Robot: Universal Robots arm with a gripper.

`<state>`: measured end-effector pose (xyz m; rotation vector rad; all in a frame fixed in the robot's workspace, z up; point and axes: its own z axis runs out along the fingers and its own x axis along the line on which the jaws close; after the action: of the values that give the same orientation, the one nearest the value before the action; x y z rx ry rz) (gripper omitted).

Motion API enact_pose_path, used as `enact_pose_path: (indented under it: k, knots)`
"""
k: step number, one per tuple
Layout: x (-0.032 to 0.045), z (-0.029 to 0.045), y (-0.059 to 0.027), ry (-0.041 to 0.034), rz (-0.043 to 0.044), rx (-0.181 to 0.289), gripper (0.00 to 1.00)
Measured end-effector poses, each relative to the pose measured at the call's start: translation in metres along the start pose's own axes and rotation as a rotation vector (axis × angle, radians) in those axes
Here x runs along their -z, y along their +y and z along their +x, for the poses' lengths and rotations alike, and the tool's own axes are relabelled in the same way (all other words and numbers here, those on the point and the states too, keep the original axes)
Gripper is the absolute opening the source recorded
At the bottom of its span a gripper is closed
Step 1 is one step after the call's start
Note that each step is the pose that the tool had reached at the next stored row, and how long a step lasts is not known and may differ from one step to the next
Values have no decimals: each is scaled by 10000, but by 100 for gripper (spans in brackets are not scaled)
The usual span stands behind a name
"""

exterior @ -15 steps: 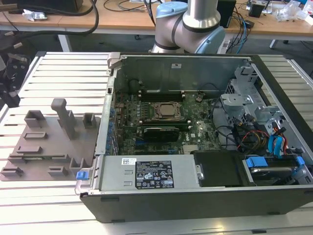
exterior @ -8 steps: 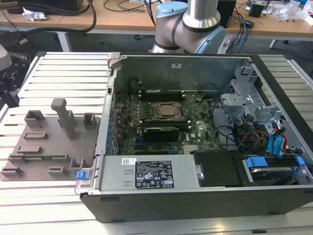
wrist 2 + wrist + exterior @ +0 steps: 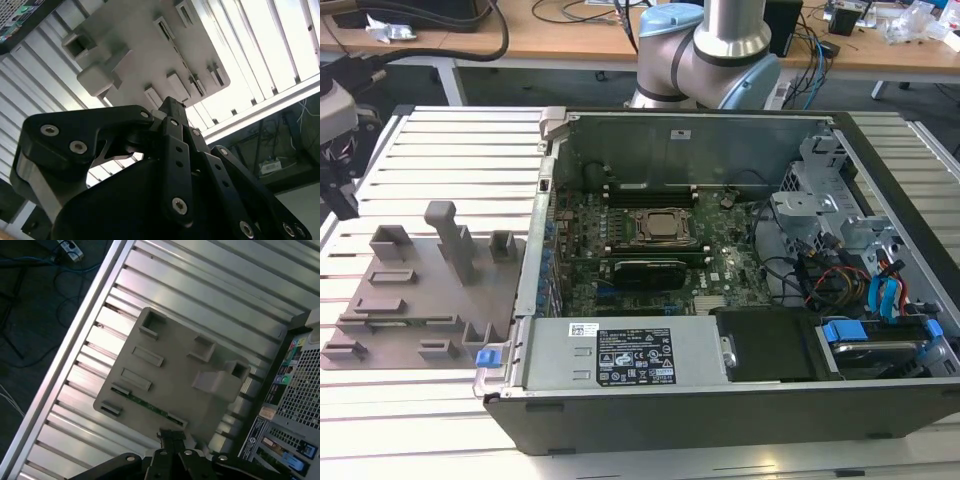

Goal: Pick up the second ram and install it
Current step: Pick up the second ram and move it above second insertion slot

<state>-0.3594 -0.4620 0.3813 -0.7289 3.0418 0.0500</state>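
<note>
Claw (image 3: 171, 434) is closed with nothing gripped and is positioned over the grey fixture (image 3: 170, 371) on the slatted tabletop (image 3: 200, 296). The ram (image 3: 145, 403) is seated in a fixture slot, near its tips.

Space above the gray tray (image 3: 420, 300) lies open; its tall post (image 3: 450, 235) and the computer case (image 3: 720, 415) crowd one side.

Gripper (image 3: 171, 436), jaws closed, hangs at edge of grey fixture tray (image 3: 170, 365); second ram (image 3: 145, 403) (green stick) lies in tray slot close by; slatted table (image 3: 210, 295) beneath.
</note>
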Motion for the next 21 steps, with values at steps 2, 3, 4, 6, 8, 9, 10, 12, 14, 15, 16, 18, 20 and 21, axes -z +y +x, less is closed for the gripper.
enact_pose_path:
  k: [2,3,4,6,8,9,10,12,14,15,16,18,20,21]
  knots:
    - [0,0,0,9,-7,341,10]
    - [0,0,0,16,-12,576,10]
    - [0,0,0,23,-17,807,10]
    - [0,0,0,34,-26,1226,10]
    - [0,0,0,46,-34,1642,10]
    - [0,0,0,52,-38,1857,10]
    - [0,0,0,57,-41,2027,10]
    - [0,0,0,71,-51,2520,10]
    - [0,0,0,81,-59,2884,10]
    - [0,0,0,87,-63,3077,10]
    - [0,0,0,91,-66,3241,10]
    - [0,0,0,106,-77,3793,10]
    - [0,0,0,119,-86,4226,10]
    - [0,0,0,124,-90,4409,10]
